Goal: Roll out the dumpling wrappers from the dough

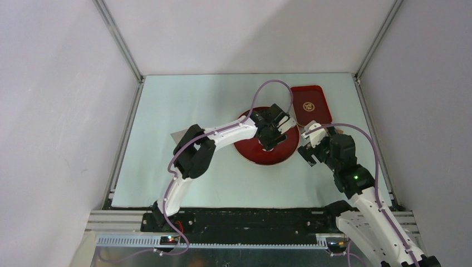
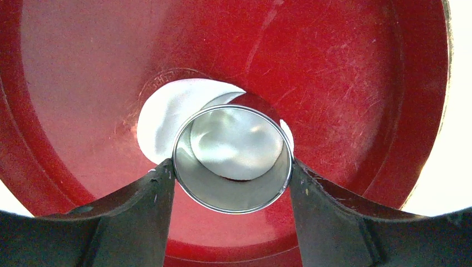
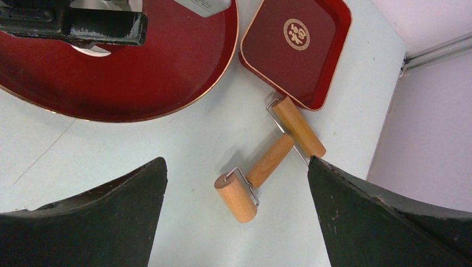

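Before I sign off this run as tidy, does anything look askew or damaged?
The ring cutter in the left gripper sits off-centre over the dough: bare red plate shows inside its near rim.

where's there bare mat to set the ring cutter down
Bare mat lies back left, between the left rail and the red plate, and along the near strip between plate and arm bases. Crowded right: tray, wooden roller and right end effector.

plate (image 3: 167, 72): deep red, thin gold rim
dough (image 2: 167, 111): white
ring cutter (image 2: 232, 196): shiny silver
tray (image 3: 289, 69): dark red, round gold emblem
roller (image 3: 273, 158): light tan wood, silver frame
table (image 3: 183, 150): pale mint
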